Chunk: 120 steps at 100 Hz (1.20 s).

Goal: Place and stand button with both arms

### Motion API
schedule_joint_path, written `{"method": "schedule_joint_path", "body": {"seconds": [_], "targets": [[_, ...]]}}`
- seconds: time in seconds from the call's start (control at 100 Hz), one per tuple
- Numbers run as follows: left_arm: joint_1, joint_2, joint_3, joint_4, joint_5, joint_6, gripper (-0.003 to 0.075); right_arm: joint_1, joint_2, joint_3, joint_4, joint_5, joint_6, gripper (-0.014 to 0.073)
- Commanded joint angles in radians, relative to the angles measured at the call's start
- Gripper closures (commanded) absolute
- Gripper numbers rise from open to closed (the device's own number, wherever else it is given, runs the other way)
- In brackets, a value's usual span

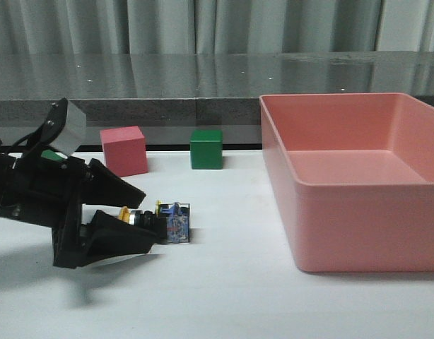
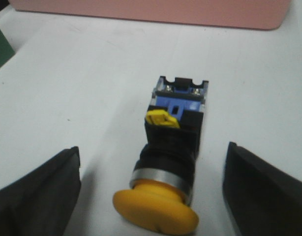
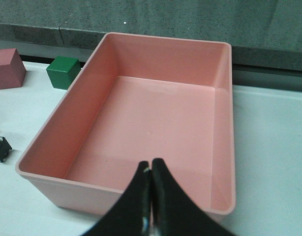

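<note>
The button [image 1: 162, 220] lies on its side on the white table, its yellow cap towards my left gripper and its bluish base block away from it. In the left wrist view the button [image 2: 170, 162] lies between the two dark fingers, touching neither. My left gripper [image 1: 143, 215] is open around the cap end; in its own view the left gripper [image 2: 152, 196] stands wide open. My right gripper [image 3: 150, 164] is shut and empty, above the near wall of the pink bin [image 3: 156, 123]. The right arm does not show in the front view.
A large pink bin [image 1: 358, 205] fills the right side of the table. A pink cube [image 1: 123, 150] and a green cube [image 1: 206, 148] stand at the back, and both show in the right wrist view, green cube [image 3: 63, 72] and pink cube [image 3: 7, 68].
</note>
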Motion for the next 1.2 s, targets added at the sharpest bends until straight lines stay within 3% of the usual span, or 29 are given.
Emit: {"method": "schedule_joint_path", "body": {"seconds": [0.0,0.19,0.31,0.39,0.49,0.58,0.68,0.74,0.81,0.93,1.03,1.19], "targets": [[-0.005,-0.033,-0.018,-0.028,0.068,0.002,0.0205,-0.004,0.001,-0.025,0.012,-0.078,-0.001,0.0655],[-0.005,-0.031,-0.018,0.020,0.068,0.000,0.0539,-0.004,0.001,-0.025,0.012,-0.079,-0.001,0.0655],[-0.005,-0.047,-0.018,0.025,0.070,-0.072,0.0686,-0.004,0.001,-0.025,0.012,-0.079,-0.001,0.0655],[-0.005,-0.080,-0.018,0.037,0.072,-0.156,0.0737,-0.004,0.001,-0.025,0.012,-0.079,-0.001,0.0655],[-0.005,-0.164,-0.018,0.056,0.041,-0.210,0.0739,-0.004,0.001,-0.025,0.012,-0.079,-0.001,0.0655],[-0.013,-0.265,-0.040,0.118,-0.106,-0.402,0.0739,-0.004,0.001,-0.025,0.012,-0.079,-0.001,0.0655],[-0.045,-0.400,-0.104,0.389,-0.331,-0.725,0.0739,-0.004,0.001,-0.025,0.012,-0.079,-0.001,0.0655],[-0.064,-0.456,-0.165,0.612,-0.366,-0.972,0.0739,-0.004,0.001,-0.025,0.012,-0.079,-0.001,0.0655],[-0.083,-0.498,-0.258,0.893,-0.297,-1.255,0.0739,-0.004,0.001,-0.025,0.012,-0.079,-0.001,0.0655],[-0.122,-0.491,-0.462,1.277,-0.042,-1.633,0.0740,-0.004,0.001,-0.025,0.012,-0.079,-0.001,0.0655],[-0.171,-0.451,-0.602,1.524,0.119,-1.811,0.0740,-0.004,0.001,-0.025,0.012,-0.079,-0.001,0.0655],[-0.255,-0.384,-0.715,1.806,0.154,-1.935,0.0740,-0.004,0.001,-0.025,0.012,-0.078,-0.001,0.0655]]}}
